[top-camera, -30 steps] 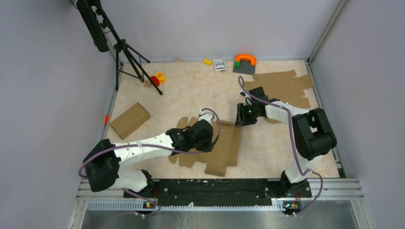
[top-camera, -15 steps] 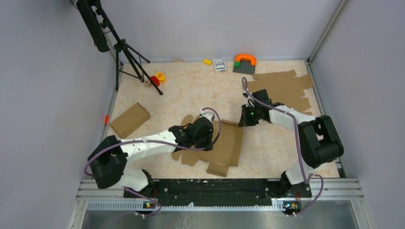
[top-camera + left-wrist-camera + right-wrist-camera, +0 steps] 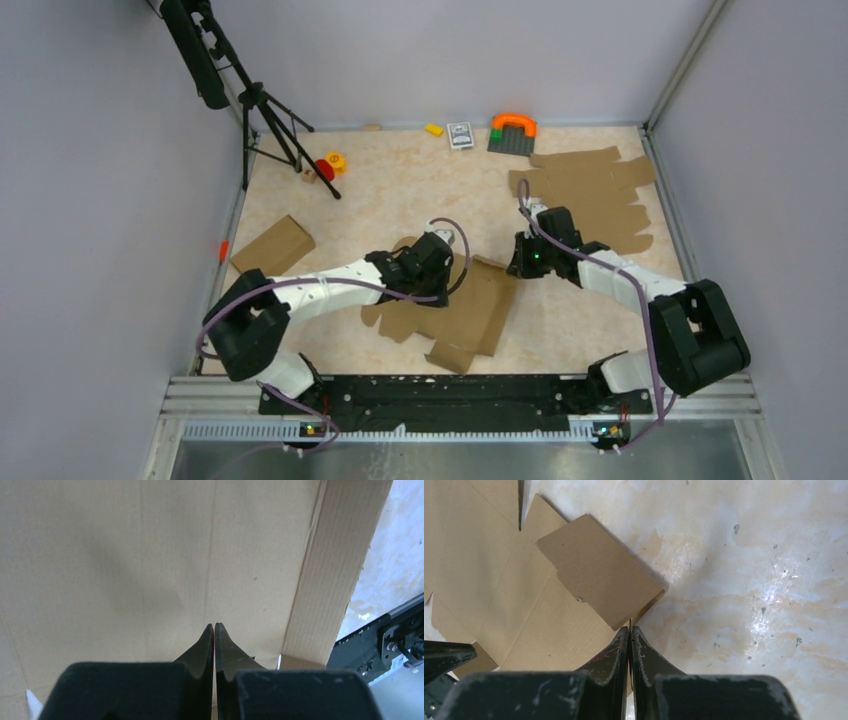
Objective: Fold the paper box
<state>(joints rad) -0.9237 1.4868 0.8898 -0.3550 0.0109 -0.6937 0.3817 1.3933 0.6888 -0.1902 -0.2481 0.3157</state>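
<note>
The paper box (image 3: pixel 480 305) lies flat in the middle of the table as a brown die-cut sheet, with a long side strip (image 3: pixel 330 565) creased up. My left gripper (image 3: pixel 428 278) is shut, and its tips (image 3: pixel 214 626) are just above the main panel (image 3: pixel 150 555). My right gripper (image 3: pixel 518 262) is at the sheet's far right corner. Its jaws are shut, and the tips (image 3: pixel 630 628) touch the corner of a raised flap (image 3: pixel 599 570). I see the flap's thin edge between them. The left arm hides part of the sheet.
A pile of similar cardboard sheets (image 3: pixel 590 190) lies at the back right. A folded brown box (image 3: pixel 272 252) sits at the left. A tripod (image 3: pixel 270 120), small toys (image 3: pixel 328 165), a card deck (image 3: pixel 460 135) and an orange piece on a grey plate (image 3: pixel 512 130) line the back.
The right gripper went from partly open to shut and moved toward the sheet's corner. The left arm reached farther out, and the sheet turned and slid a little to the right.
</note>
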